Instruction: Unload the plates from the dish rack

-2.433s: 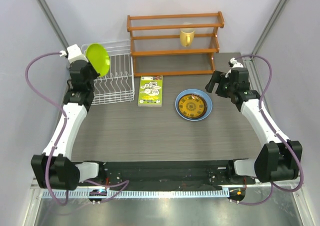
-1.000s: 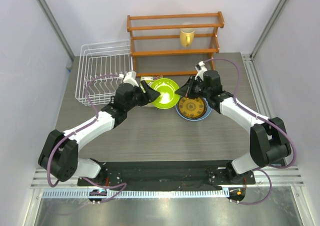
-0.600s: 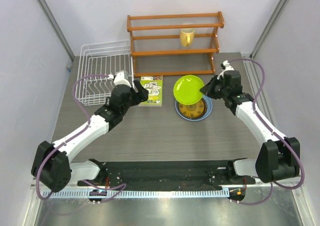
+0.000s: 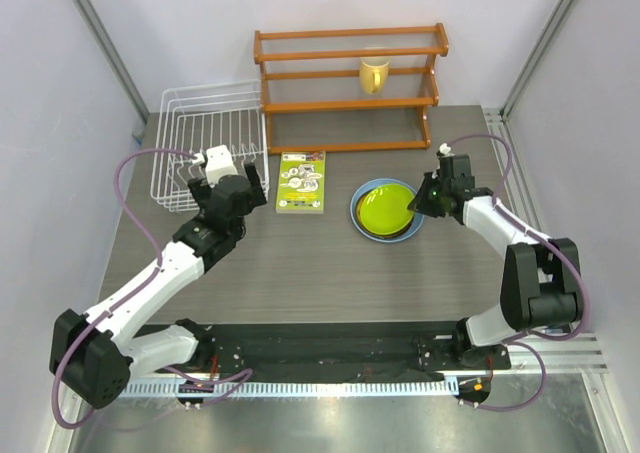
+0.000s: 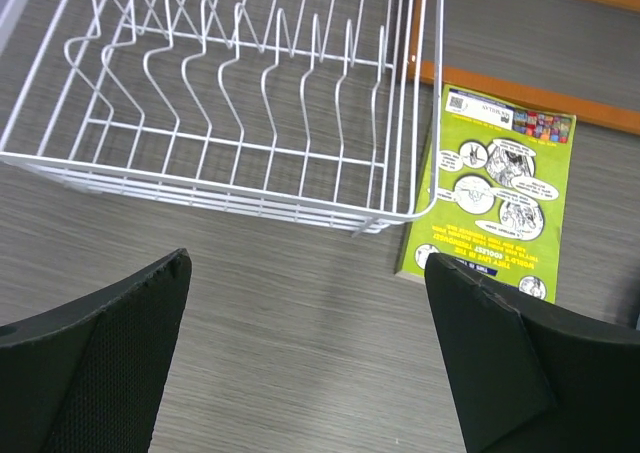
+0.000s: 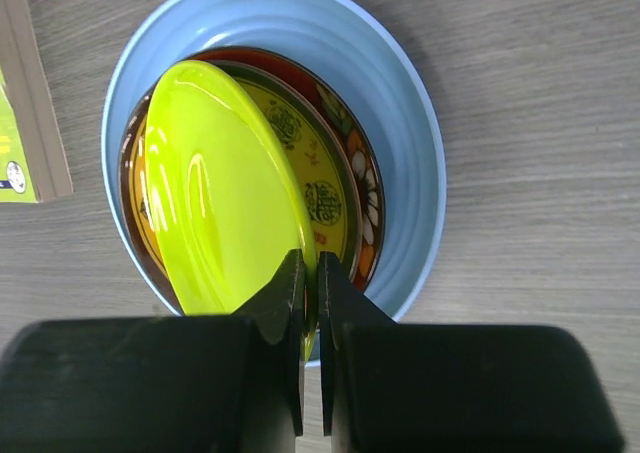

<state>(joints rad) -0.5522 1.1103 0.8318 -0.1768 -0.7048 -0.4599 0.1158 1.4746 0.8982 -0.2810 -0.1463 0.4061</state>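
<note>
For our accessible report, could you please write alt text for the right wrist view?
The right gripper pinches the rim of a lime plate, tilted over a stacked yellow-orange plate, red plate and blue plate on a grey table. A booklet shows its edge at left.

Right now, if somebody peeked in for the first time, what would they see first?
Probably the bright lime green plate, pinched at its rim by the right arm's fingers and tilted over the patterned plates inside the light blue plate, right of the table's middle. Next comes the white dish rack at the back left, with no plates in it, and the left arm's fingers spread wide just in front.
</note>
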